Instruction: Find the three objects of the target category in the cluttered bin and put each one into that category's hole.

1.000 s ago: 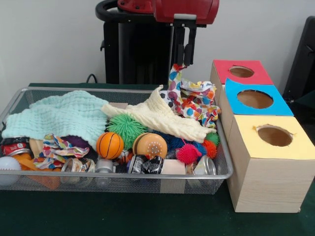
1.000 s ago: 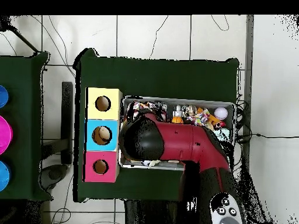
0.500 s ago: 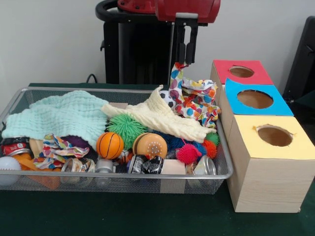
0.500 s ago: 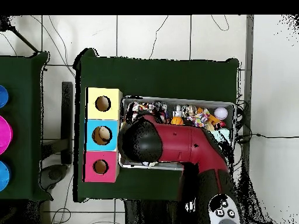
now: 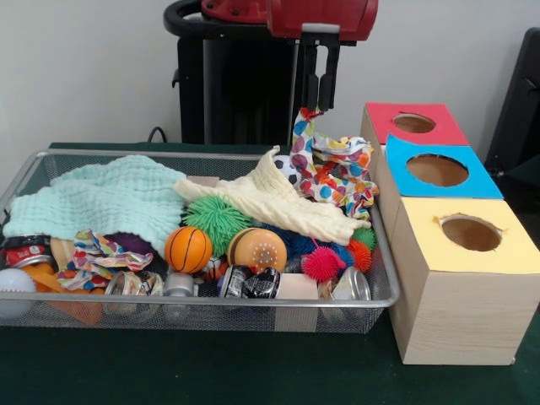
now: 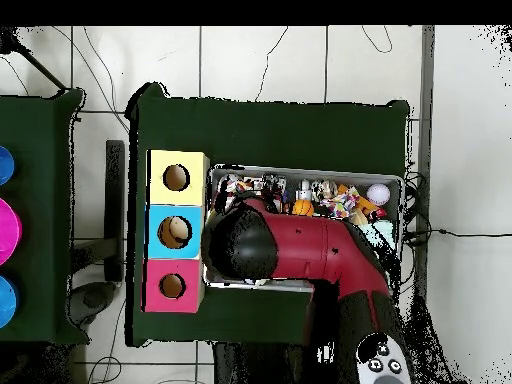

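Observation:
My gripper hangs over the back right of the wire bin, shut on the top corner of a polka-dot cloth. That corner is pulled up while the rest of the cloth drapes over the clutter beside the boxes. Three boxes stand to the right of the bin, each with a round hole: red top, blue top, yellow top. In the overhead view the red arm covers the gripper and much of the bin.
The bin also holds a mint cloth, a cream cloth, a second patterned cloth, a green spiky ball, a small basketball, an orange ball, a pink spiky ball, cans and a white ball.
The gripper has barely moved with the polka-dot cloth's corner, holding it at about the same height. Everything else in the bin stays where it was.

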{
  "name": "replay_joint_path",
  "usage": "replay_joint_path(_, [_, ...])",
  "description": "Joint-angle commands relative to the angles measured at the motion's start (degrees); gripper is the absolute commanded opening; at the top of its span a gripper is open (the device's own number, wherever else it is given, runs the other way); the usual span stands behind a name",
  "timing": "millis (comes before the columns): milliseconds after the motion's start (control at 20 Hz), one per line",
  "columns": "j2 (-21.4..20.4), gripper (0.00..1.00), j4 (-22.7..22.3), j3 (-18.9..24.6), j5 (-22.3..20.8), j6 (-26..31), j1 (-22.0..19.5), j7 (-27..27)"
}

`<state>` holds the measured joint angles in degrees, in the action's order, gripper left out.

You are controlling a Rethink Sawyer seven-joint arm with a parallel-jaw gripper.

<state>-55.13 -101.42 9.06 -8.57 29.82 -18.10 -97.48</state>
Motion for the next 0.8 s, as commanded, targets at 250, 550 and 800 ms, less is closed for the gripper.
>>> replay_joint_path(250, [-0.12,0.0,-3.74,0.3,1.18,6.64,-0.36,-4.78])
replay_joint_path(550, [-0.41,0.0,-3.3,0.27,1.15,7.64,-0.26,-4.49])
replay_joint_path(800, [-0.7,0.0,-2.94,0.16,0.97,8.29,-0.18,-4.31])
